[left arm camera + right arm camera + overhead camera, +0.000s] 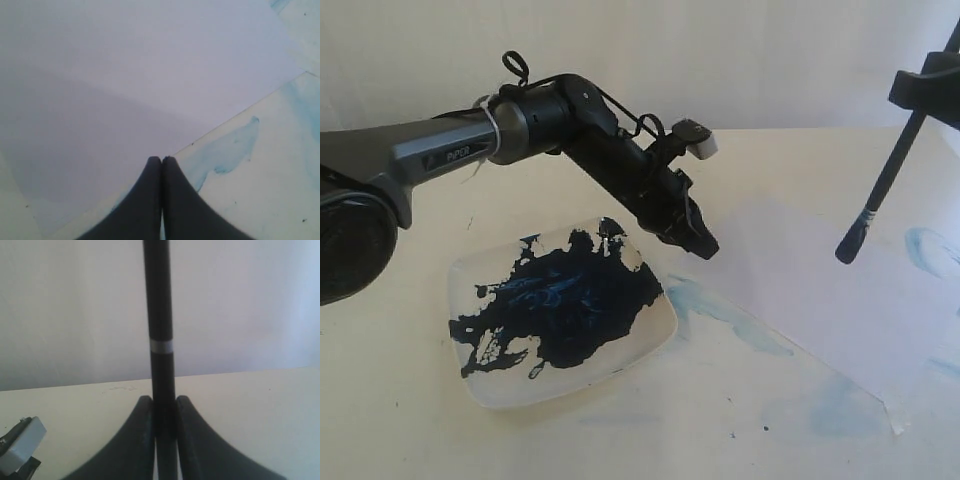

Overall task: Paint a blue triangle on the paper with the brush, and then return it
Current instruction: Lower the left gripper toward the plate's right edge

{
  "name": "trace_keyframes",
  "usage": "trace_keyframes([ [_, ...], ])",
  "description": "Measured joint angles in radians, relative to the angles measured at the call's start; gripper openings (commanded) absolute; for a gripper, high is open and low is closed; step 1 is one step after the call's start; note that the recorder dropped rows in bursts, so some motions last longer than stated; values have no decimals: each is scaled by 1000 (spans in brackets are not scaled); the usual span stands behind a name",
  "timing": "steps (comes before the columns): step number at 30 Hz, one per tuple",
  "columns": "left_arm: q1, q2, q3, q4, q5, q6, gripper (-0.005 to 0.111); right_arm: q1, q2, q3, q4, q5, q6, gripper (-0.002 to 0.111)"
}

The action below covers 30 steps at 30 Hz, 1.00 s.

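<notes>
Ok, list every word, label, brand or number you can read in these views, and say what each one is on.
Grey link of the left arm: one short pale printed word, too blurred to read.
Paper, square plate, paintbrush: no writing visible.
Both wrist views: no text.

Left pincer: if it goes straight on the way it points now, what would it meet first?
Probably the large, thin, whitish-lavender paper sheet, near its edge beside a pale blue smear on the table. The shut left pincer points down at it; depth is unclear.
</notes>
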Motion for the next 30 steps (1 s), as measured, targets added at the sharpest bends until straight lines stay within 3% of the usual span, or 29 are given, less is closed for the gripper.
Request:
trace_keyframes([
  [13,0,73,-54,6,-125,-14,0,0,47,0,0,-48,0,0],
  [30,0,101,-54,29,-121,-16,0,0,113,0,0,-113,0,0],
])
